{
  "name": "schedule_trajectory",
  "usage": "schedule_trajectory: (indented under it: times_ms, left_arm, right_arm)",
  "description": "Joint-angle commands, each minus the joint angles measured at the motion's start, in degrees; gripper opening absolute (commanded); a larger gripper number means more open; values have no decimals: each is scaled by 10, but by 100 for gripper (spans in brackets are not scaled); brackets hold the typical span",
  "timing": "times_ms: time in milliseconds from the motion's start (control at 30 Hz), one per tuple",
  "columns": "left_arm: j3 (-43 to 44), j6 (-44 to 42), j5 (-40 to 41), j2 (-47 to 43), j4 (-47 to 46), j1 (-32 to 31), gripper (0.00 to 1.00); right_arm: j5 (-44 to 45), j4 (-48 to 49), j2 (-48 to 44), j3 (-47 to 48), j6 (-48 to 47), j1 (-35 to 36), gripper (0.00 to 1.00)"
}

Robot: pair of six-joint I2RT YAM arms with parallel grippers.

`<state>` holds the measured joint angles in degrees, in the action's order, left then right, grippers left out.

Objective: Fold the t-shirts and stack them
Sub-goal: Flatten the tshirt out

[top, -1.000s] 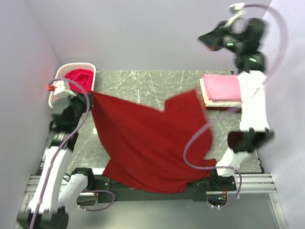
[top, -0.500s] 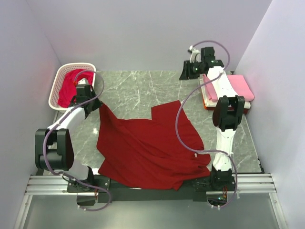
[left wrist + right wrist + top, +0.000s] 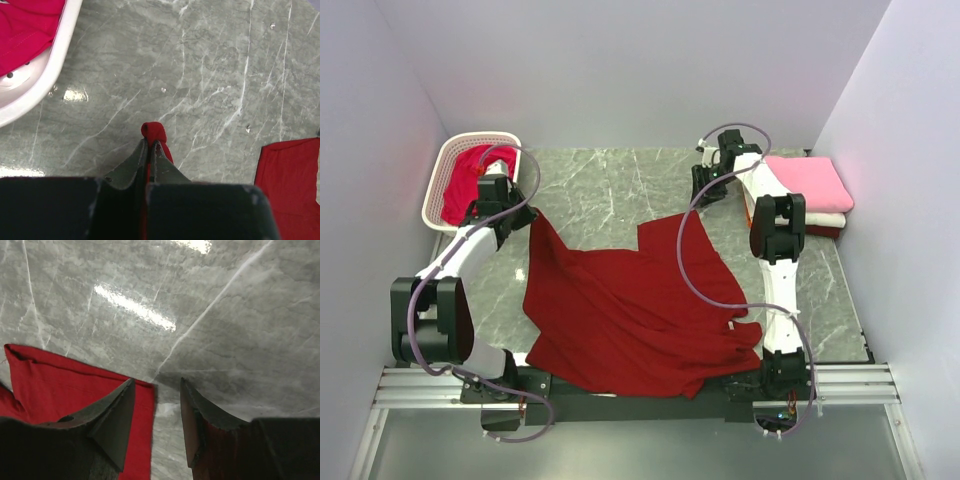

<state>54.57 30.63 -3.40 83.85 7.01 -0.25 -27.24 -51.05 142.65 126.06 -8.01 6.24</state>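
Note:
The large dark red t-shirt (image 3: 630, 310) lies spread across the marble table, its near hem hanging over the front edge. My left gripper (image 3: 525, 215) is shut on its far-left corner, and a red fold (image 3: 153, 131) pokes out past the closed gripper tips (image 3: 152, 143). My right gripper (image 3: 705, 190) hovers open just over the shirt's far-right corner (image 3: 75, 385). Its jaws (image 3: 156, 385) hold nothing, and bare marble shows between them. A crimson t-shirt (image 3: 470, 165) sits in the basket. A pink folded t-shirt (image 3: 805, 180) lies on a white folded one (image 3: 825, 220) at the back right.
The white lattice basket (image 3: 438, 190) stands at the back left, close to my left gripper, and its rim (image 3: 50, 65) shows in the left wrist view. Walls close in the table on the left, back and right. Bare marble (image 3: 610, 185) lies beyond the shirt.
My right arm swung down from high at the back right to the shirt's far-right corner and its jaws opened. The shirt dropped flat. My left arm came down with its corner.

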Motion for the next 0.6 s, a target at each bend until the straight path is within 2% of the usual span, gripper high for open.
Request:
schedule_trajectory:
  times_ms: [0, 433, 567]
  left_arm:
    - [18, -14, -19, -15, -11, 1, 1]
    - [15, -17, -21, -22, -13, 1, 1]
    - [13, -17, -23, -22, -15, 1, 1]
  right_arm:
    - [31, -18, -22, -9, -8, 10, 49]
    - [36, -38, -62, -79, -32, 30, 44]
    - [53, -41, -49, -67, -32, 40, 42]
